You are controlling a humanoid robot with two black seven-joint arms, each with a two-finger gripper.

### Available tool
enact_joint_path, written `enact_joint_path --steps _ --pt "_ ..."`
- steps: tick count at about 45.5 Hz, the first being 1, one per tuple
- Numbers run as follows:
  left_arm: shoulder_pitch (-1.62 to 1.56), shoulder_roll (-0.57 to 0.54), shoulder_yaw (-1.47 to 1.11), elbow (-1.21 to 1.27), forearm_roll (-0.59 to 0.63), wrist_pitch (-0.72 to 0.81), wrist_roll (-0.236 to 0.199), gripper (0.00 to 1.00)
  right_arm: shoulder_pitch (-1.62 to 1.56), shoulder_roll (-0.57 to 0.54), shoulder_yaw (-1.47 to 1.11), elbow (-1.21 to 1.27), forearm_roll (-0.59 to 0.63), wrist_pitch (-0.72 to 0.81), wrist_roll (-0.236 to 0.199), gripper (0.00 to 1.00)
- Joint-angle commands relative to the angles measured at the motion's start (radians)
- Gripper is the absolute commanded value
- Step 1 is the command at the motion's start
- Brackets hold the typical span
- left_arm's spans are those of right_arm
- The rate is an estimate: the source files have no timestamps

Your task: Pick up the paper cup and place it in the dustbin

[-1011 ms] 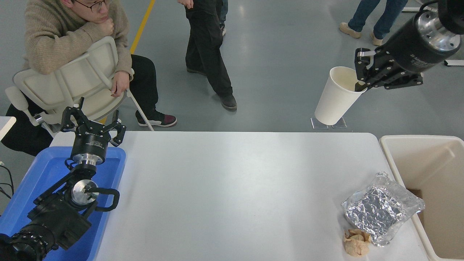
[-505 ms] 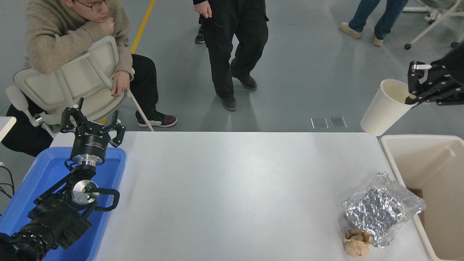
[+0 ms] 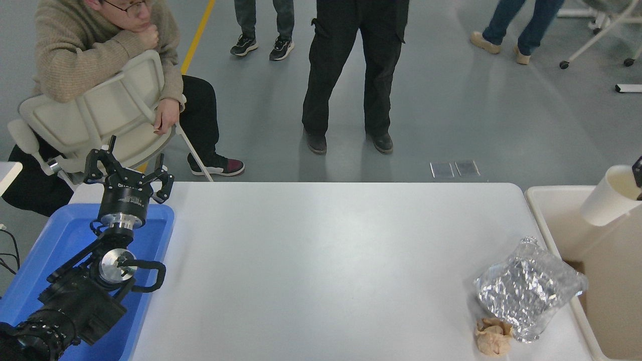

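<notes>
The white paper cup point(image 3: 608, 196) hangs tilted in the air at the right edge, over the back part of the cream dustbin point(image 3: 550, 191). Only a black sliver of my right gripper point(image 3: 638, 179) shows at the picture's edge, at the cup's rim, holding the cup. The rest of the right arm is out of view. My left gripper point(image 3: 128, 169) is parked at the lower left over the blue tray, fingers spread and empty.
A crinkled silver foil bag point(image 3: 529, 288) and a crumpled tan paper ball point(image 3: 493, 335) lie near the table's right front, beside the dustbin. A blue tray point(image 3: 60, 235) sits at the left. A person sits on a chair point(image 3: 95, 115) at the far left; another stands point(image 3: 351, 75) behind the table.
My right gripper has carried the cup right and down, from above the floor behind the table to over the dustbin. The standing person has stepped right. The left arm has not moved.
</notes>
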Motion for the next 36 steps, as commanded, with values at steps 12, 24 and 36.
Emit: enact_joint_path --steps 12,24,36 --pt "0.0 0.0 -0.002 0.0 0.0 0.0 0.0 0.99 -0.603 0.126 0.326 -0.474 0.007 -0.181 0.001 0.0" --pt "0.0 0.0 -0.002 0.0 0.0 0.0 0.0 0.99 -0.863 0.283 0.44 -0.777 0.007 -0.228 0.003 0.0" --pt "0.0 0.0 0.0 0.0 0.0 0.0 0.0 0.99 -0.926 0.335 0.455 -0.837 0.006 -0.24 0.003 0.0"
